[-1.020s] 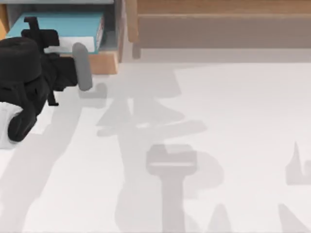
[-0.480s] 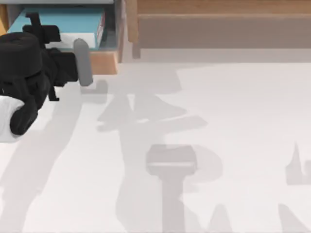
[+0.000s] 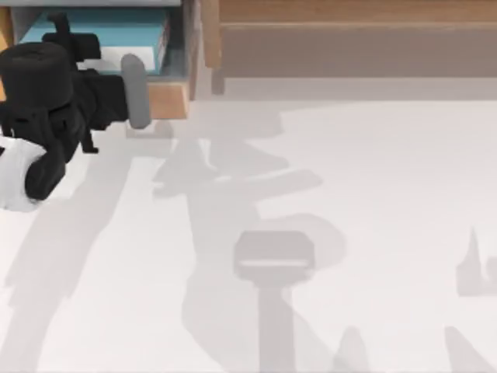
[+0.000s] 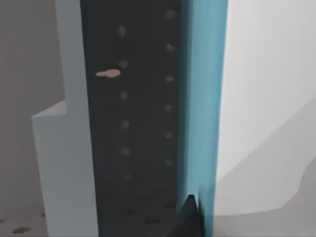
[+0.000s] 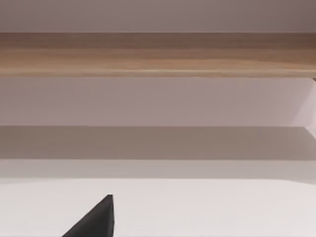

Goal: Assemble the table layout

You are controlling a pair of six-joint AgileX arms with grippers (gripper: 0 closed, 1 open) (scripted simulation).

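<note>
So the white table (image 3: pixel 349 233) takes up pretty much everything, with a long brown shelf (image 3: pixel 349 39) along the far edge. Far left there's a light-wood drawer unit (image 3: pixel 167 97) with a blue book (image 3: pixel 116 35) inside. Left end effector (image 3: pixel 85 47) sits over that drawer, can't tell its grip state

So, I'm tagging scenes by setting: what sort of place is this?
Probably a simulated desk or study tabletop: a plain white table, a light-wood drawer unit holding a blue book, and a long wooden shelf.
</note>
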